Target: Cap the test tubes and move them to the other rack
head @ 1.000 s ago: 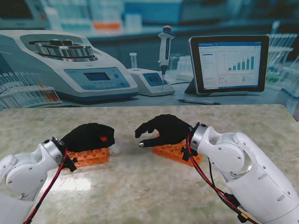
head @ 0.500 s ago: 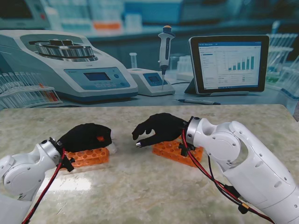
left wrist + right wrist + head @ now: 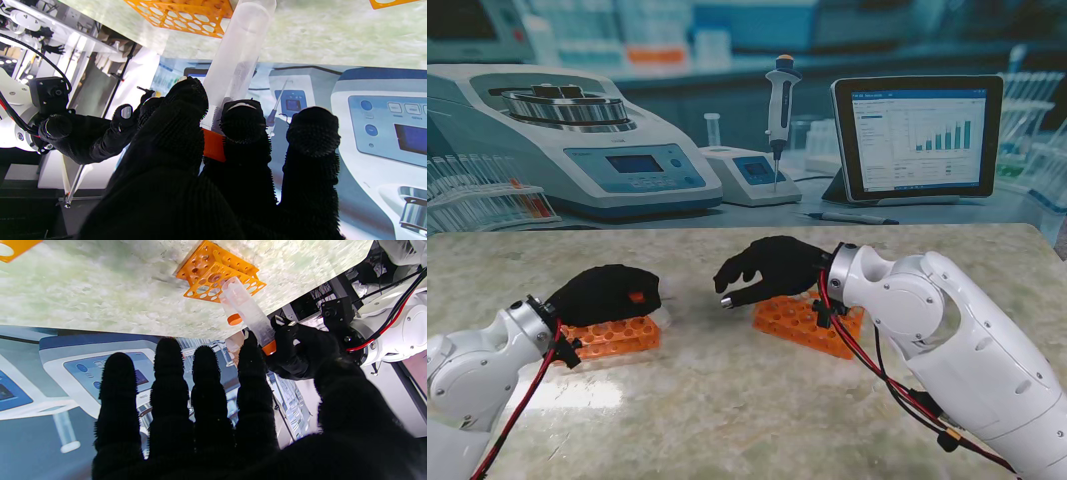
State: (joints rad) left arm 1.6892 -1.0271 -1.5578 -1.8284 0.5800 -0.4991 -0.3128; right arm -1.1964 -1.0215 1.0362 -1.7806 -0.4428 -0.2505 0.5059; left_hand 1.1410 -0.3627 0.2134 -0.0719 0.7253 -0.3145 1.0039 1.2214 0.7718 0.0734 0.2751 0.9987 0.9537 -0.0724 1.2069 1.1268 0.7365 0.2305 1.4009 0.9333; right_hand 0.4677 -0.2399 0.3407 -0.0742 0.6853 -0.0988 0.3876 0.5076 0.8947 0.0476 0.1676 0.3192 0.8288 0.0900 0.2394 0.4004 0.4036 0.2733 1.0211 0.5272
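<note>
Fingers (image 3: pixel 245 123) of the left hand (image 3: pixel 607 293) are curled round a clear tube (image 3: pixel 238 56), which sticks out past the fingertips; an orange cap (image 3: pixel 212 145) shows at the end buried in the grip, seen from the left wrist and again from the right wrist, where the tube (image 3: pixel 248 311) slants out of that black glove. From the stand, the left hand sits over the left rack (image 3: pixel 612 337), an orange block of round holes, and a bit of the pale tube pokes out at its right edge. The right hand (image 3: pixel 767 272) hovers apart from it, over the near-left end of the right rack (image 3: pixel 802 322), its fingers (image 3: pixel 170 373) part open and bent with nothing between them, the thumb tip showing a small metallic glint in the stand view. Both racks rest on the mottled table (image 3: pixel 727 410), well apart, hands between them not touching.
</note>
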